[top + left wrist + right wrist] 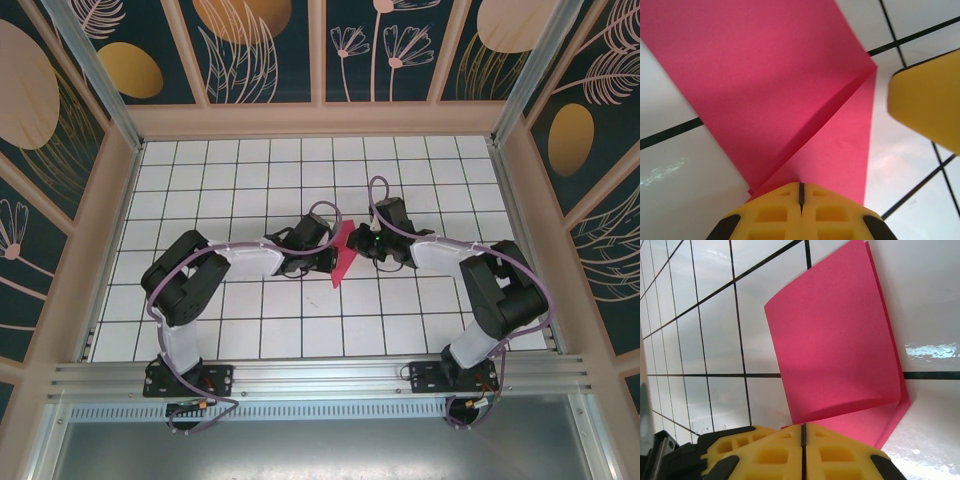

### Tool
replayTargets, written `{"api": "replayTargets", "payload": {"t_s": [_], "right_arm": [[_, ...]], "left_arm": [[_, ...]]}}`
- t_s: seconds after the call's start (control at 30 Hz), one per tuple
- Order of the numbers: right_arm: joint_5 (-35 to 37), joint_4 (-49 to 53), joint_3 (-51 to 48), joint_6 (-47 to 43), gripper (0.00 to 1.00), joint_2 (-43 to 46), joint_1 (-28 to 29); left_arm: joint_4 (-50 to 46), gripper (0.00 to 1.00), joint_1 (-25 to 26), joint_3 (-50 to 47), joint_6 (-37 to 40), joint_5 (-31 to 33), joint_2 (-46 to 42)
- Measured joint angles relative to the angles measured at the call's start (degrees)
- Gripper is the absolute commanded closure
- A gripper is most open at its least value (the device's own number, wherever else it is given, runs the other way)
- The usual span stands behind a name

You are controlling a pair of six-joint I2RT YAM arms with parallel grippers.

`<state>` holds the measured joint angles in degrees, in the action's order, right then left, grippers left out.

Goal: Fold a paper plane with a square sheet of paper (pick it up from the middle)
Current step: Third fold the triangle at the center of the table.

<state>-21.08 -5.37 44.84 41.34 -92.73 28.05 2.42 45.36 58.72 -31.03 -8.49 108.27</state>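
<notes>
The magenta-pink sheet of paper [342,255] stands folded and nearly on edge above the middle of the tiled table, between the two grippers. My left gripper [328,258] meets it from the left. In the left wrist view the yellow jaws [800,185] are shut on the paper [790,90], which fans out from the tips with a diagonal crease. My right gripper [358,245] meets it from the right. Its jaws [803,426] are shut on the lower edge of the doubled paper [840,350]. One of the right gripper's yellow fingers [927,105] shows just past the paper's edge.
The white tiled table [250,330] with black grid lines is boxed in by wooden-framed patterned walls [100,200] on three sides. An aluminium rail [320,375] carrying both arm bases runs along the near edge.
</notes>
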Motion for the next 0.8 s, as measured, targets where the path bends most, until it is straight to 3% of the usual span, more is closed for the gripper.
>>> {"api": "replayTargets", "payload": {"t_s": [0.53, 0.8], "right_arm": [[-0.74, -0.55, 0.96, -0.20, 0.90, -8.09, 0.04], [1.03, 2.99, 1.22, -1.62, 0.83, -4.87, 0.04]], "left_arm": [[0.42, 0.96, 0.00, -0.04, 1.44, -0.22, 1.14], [4.48, 0.97, -0.11, -2.60, 0.55, -1.99, 0.70]]}}
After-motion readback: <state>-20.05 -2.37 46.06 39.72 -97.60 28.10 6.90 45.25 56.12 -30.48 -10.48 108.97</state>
